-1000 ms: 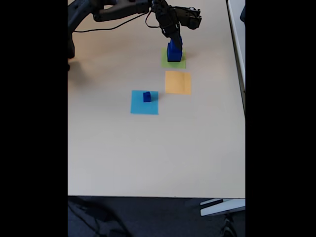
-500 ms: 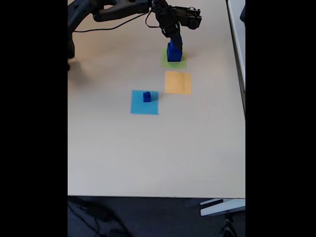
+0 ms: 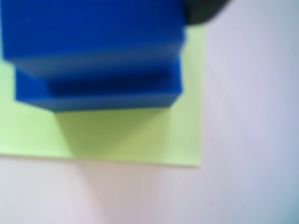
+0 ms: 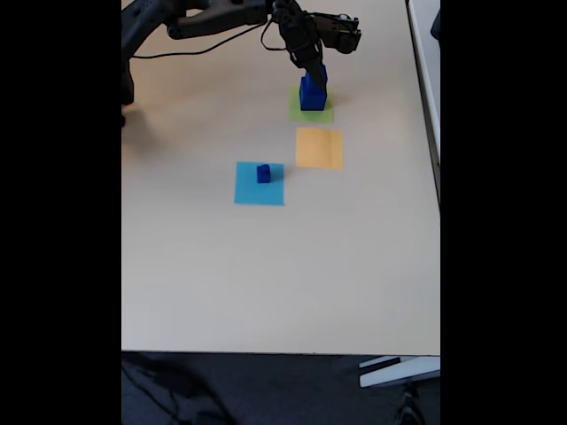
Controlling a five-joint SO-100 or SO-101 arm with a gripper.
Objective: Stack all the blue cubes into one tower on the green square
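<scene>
Directly beneath the gripper (image 4: 312,73), tower (image 4: 312,92) on green square (image 4: 324,113)

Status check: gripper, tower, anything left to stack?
Gripper at tower top, grip state unclear. Tower on green square. One small blue cube on light blue square. Path clear.

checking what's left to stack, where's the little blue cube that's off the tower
In the fixed view the small blue cube sits on the light blue square, left of and below the orange square.
</scene>
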